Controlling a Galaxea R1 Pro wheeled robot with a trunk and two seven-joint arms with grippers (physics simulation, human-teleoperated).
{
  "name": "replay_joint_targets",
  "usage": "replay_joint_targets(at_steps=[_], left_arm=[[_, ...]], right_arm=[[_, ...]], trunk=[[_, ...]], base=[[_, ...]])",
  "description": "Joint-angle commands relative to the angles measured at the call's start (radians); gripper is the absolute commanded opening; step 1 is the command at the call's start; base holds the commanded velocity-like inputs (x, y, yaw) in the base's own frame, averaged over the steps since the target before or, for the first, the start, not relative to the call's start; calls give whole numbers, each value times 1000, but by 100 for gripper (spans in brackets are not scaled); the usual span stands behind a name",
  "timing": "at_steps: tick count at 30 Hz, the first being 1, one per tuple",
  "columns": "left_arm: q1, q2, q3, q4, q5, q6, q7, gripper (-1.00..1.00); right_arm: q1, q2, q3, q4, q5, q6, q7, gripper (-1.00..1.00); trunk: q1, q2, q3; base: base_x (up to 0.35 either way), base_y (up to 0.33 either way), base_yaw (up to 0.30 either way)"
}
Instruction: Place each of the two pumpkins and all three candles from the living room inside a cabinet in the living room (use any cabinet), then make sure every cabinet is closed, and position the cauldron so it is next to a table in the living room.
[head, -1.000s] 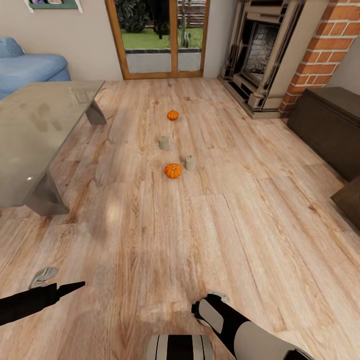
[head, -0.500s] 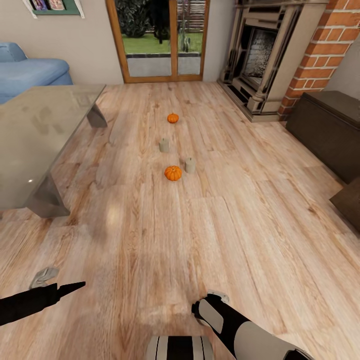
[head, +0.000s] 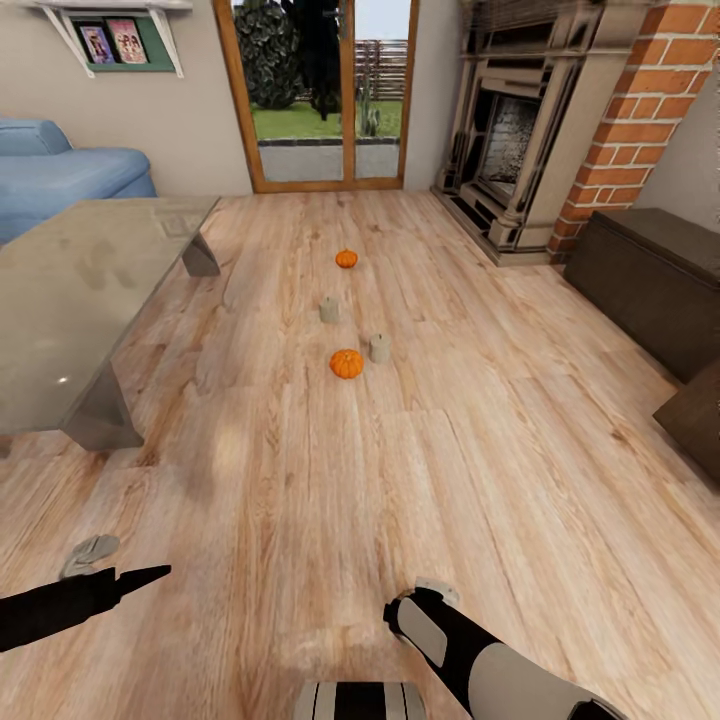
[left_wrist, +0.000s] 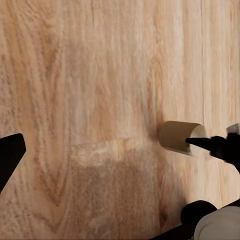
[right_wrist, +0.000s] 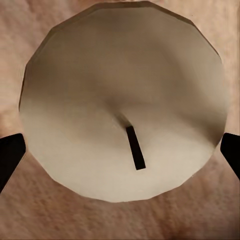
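**Right fingers straddling a candle, floor items ahead**

While I stand on the wood floor (head: 300, 480), my right gripper (right_wrist: 120, 150) hangs straight over a candle (right_wrist: 122, 100), looking down on its pale round top and short dark wick; my two black fingertips (right_wrist: 10, 152) sit spread at either side of it, right at its rim. In the head view that candle (head: 437, 588) peeks out just past my right wrist.

My left gripper (head: 150, 574) is low near the floor, well apart from the right. One dark fingertip (left_wrist: 10, 152) shows at the edge of the left wrist view; I cannot tell whether the left fingers are spread or together. That view also catches the same candle (left_wrist: 176, 136) with the right arm over it.

Ahead on the floor, in a loose line:
- near pumpkin (head: 347, 364), with a candle (head: 380, 348) just beside it
- another candle (head: 329, 310) farther on
- far pumpkin (head: 346, 259) beyond that

Glass-topped table (head: 70, 300) to my left. Dark-brown cabinet (head: 650, 280) along the right wall, its fronts shut as far as I see, beside the fireplace (head: 510, 140).
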Motion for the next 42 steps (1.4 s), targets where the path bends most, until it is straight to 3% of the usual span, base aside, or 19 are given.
replay_joint_targets(at_steps=[1, 4, 6, 8, 10, 13, 17, 31, 32, 37, 42], left_arm=[[0, 0, 1, 0, 0, 5, 0, 100], [0, 1, 0, 1, -5, 5, 6, 100], [0, 1, 0, 1, -29, 5, 21, 100], [0, 1, 0, 2, -76, 4, 42, 100], [0, 1, 0, 4, -126, 3, 80, 100], [0, 8, 1, 4, -181, 3, 130, 100], [0, 14, 4, 4, -239, 2, 178, 100], [0, 16, -5, 4, -249, 1, 239, 100], [0, 17, -5, 4, -248, 2, 239, 100], [0, 9, -6, 6, -242, 1, 239, 100], [0, -18, -7, 6, -245, -1, 241, 100]], right_arm=[[-1, -1, 6, -3, -6, 6, -5, -100], [-1, -2, 6, -7, -7, 8, -7, -100], [-2, -3, 6, -32, -7, 25, -10, -100], [-1, -7, 3, -126, -7, 111, -18, -100], [-2, -17, 0, -230, -7, 194, -58, -100], [-4, -49, -2, -417, -16, 281, -223, -100], [-4, -56, 0, -480, -12, 315, -278, -100], [2, -72, -3, -481, -18, 308, -269, -100], [2, -72, -37, -481, -18, 308, -269, -100], [2, -75, -99, -479, -19, 314, -269, -100], [2, -74, -112, -481, -18, 319, -271, -100]], trunk=[[-1, 0, 3], [-2, 1, 15], [-3, 1, 23], [-4, 2, 30], [-5, 2, 38], [-6, 3, 50], [-8, 4, 65], [-14, 7, 119], [-15, 7, 123], [-17, 8, 142], [-19, 10, 160]], base=[[0, 0, 0], [0, 0, 0], [0, 0, 0], [0, 0, 0], [0, 0, 0], [0, 0, 0], [0, 0, 0], [0, 0, 0], [0, 0, 0], [-215, 0, 0], [-312, 0, 0]])
